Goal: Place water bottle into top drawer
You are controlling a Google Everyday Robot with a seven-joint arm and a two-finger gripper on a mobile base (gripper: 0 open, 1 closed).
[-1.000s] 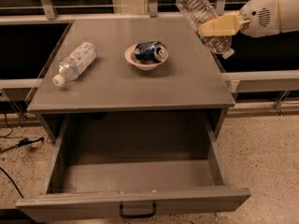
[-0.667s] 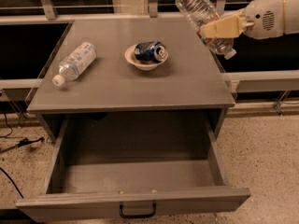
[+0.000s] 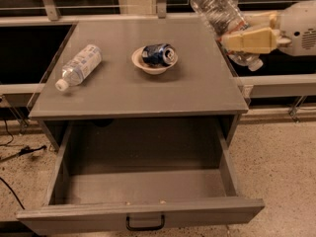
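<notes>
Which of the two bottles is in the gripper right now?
The clear ribbed water bottle at upper right, tilted cap-down, clamped in the gripper. The white-and-blue-labelled bottle lies untouched on the cabinet top, at its left side.

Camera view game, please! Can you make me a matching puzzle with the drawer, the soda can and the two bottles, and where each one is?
Things:
1. water bottle
2. soda can
3. bottle with the big label
4. drawer

Places:
A. lying in the white bowl
B. pulled open, below the cabinet top
C. tilted in the air, clamped in the gripper at the right edge of the cabinet top
D. lying on its side at the left of the cabinet top

Pairs: 1-C, 2-A, 3-D, 4-B.
</notes>
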